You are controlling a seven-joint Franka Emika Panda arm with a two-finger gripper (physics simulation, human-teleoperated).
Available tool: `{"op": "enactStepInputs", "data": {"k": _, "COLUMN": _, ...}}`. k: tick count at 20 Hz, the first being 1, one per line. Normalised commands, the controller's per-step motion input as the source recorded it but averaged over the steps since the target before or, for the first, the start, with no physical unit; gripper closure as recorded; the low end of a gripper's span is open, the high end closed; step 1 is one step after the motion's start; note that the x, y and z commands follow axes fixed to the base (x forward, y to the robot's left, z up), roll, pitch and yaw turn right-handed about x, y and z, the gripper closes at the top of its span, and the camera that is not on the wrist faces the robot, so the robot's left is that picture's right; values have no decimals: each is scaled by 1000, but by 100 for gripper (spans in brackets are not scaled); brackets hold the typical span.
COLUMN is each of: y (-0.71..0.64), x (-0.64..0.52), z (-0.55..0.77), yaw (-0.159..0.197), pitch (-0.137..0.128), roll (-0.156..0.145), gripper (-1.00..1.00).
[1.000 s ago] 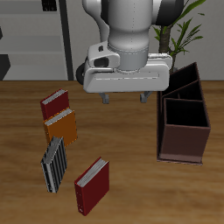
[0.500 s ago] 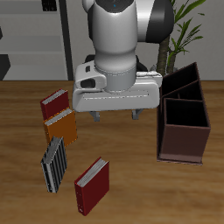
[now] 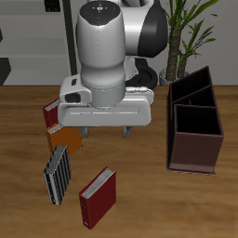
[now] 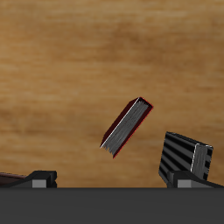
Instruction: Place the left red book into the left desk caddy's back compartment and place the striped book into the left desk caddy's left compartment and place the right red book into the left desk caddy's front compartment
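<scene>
Gripper (image 3: 105,129) hangs above the wooden counter (image 3: 139,191), jaws spread, gripping nothing. Thin dark-red hardcover book (image 3: 98,197) lies nearest the front edge, grey-black-white striped book (image 3: 57,175) beside it; dark brown-maroon box caddy (image 3: 194,125) stands well apart.

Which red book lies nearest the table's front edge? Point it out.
The right red book, lying alone beside the striped book. The left red book sits farther back, partly hidden behind the arm, next to the orange book.
</scene>
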Motion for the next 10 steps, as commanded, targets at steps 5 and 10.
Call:
{"op": "enactStepInputs", "data": {"k": 5, "y": -179, "x": 121, "z": -177, "yaw": -32, "pitch": -7, "roll": -2, "gripper": -100}}
{"op": "enactStepInputs", "data": {"k": 10, "y": -30, "x": 205, "z": -323, "yaw": -45, "pitch": 30, "roll": 35, "gripper": -100}}
